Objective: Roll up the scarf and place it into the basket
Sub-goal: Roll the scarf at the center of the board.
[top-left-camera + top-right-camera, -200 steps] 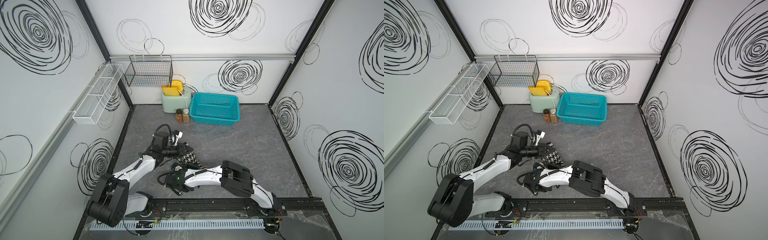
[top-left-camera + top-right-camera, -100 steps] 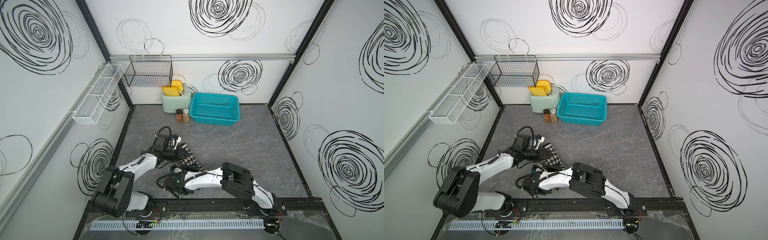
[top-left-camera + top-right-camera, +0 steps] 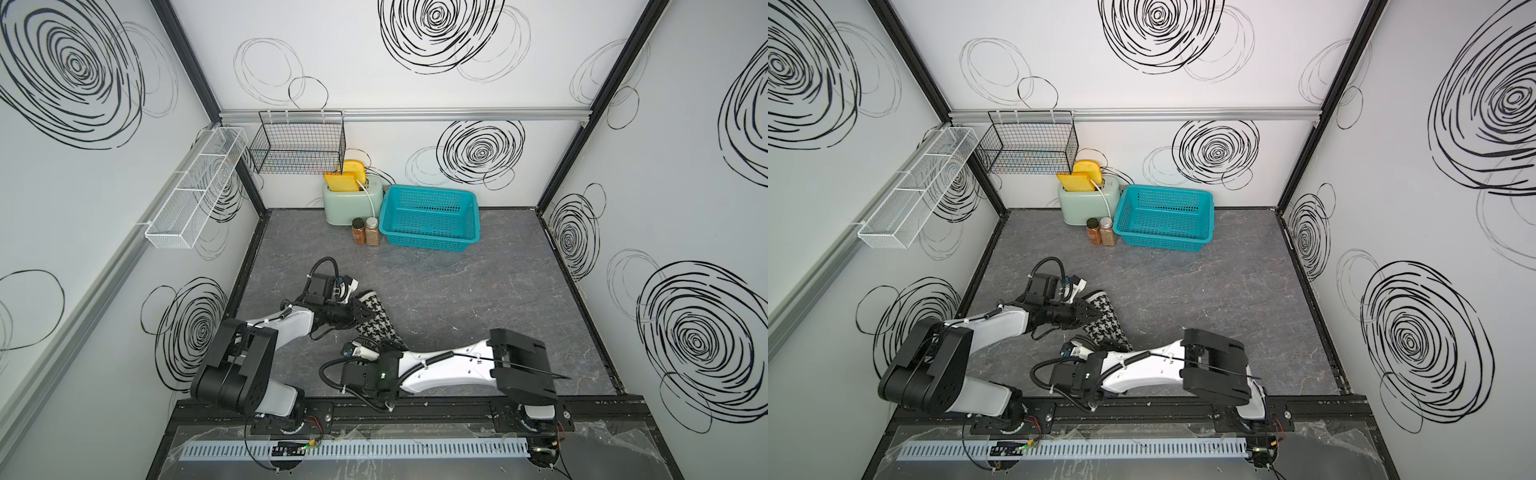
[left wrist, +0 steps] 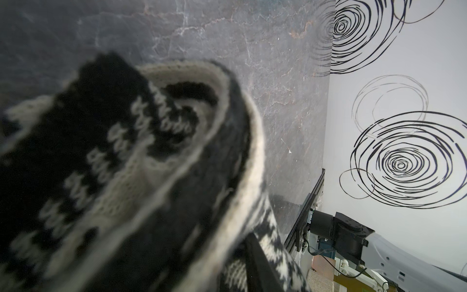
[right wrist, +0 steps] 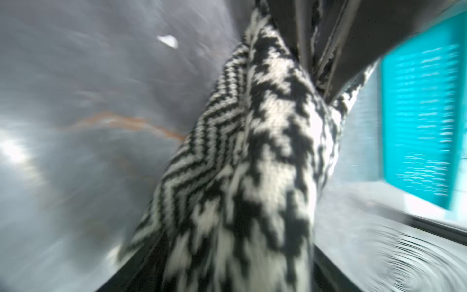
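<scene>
The scarf (image 3: 376,322) (image 3: 1106,324) is a loose black-and-white roll lying on the grey floor, houndstooth side out. My left gripper (image 3: 363,311) (image 3: 1090,313) is shut on the roll's far end, and the roll's spiral end (image 4: 151,164) fills the left wrist view beside one dark finger (image 4: 262,268). My right gripper (image 3: 388,347) (image 3: 1117,345) is at the roll's near end with its jaws spread wide. The scarf (image 5: 265,151) runs between its fingers (image 5: 118,280). The turquoise basket (image 3: 428,245) (image 3: 1160,246) (image 5: 417,113) stands at the back wall, empty and well apart from both grippers.
A mint toaster (image 3: 353,203) with yellow slices stands left of the basket, with two spice jars (image 3: 365,230) in front of it. A black wire basket (image 3: 299,145) and a white mesh rack (image 3: 193,191) hang on the walls. Walls close in the floor on three sides.
My right gripper has gone from shut to wide open at the roll's near end. My left gripper has carried the roll's other end a little toward the front.
</scene>
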`<state>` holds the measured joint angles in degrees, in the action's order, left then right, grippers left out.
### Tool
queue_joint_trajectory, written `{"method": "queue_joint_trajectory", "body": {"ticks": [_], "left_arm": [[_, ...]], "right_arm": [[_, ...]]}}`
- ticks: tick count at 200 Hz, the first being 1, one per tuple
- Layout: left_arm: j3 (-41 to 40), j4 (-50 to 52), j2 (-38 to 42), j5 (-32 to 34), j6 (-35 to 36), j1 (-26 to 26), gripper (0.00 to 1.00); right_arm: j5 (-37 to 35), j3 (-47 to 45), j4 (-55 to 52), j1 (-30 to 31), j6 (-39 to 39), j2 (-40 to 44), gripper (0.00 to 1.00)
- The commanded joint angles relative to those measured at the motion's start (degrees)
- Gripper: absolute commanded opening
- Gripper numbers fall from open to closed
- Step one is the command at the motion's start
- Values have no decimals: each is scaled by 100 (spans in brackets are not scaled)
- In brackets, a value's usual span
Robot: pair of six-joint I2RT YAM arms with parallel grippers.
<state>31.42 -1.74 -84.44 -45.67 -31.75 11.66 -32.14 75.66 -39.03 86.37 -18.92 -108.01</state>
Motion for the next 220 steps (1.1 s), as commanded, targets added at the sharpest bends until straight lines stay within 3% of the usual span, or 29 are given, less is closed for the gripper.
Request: {"method": "queue_joint_trajectory", "body": {"ticks": [1, 17, 32, 60, 106, 136, 174, 196, 220], "left_arm": [[-25, 59, -179, 409, 81, -36, 23], [-55, 17, -184, 417, 55, 18, 23], [-81, 7, -200, 426, 46, 46, 23], [-118, 37, -186, 453, 76, 32, 23], [-154, 51, -199, 489, 90, 29, 23], [-184, 37, -156, 505, 55, 41, 22], [-316, -73, -130, 505, -39, 64, 22], [-362, -49, -59, 543, -60, 89, 22], [-399, 22, 7, 629, -33, 108, 22]], "right_arm": [[1739, -444, 772, -227, -649, 1014, 79], [2819, -970, 1482, -914, -1102, 1858, 80], [3304, -1454, 2283, -1478, -1338, 2496, 79], [4610, -2019, 3540, -2480, -1617, 2802, 74], [6095, -3106, 5698, -2744, -2465, 2412, 53], [6770, -4025, 7152, -2788, -3200, 2234, 45], [7182, -4479, 7682, -2810, -3337, 1923, 45], [7028, -4546, 7144, -2799, -3072, 1759, 45], [6725, -4371, 5805, -2765, -2460, 1559, 43]]}}
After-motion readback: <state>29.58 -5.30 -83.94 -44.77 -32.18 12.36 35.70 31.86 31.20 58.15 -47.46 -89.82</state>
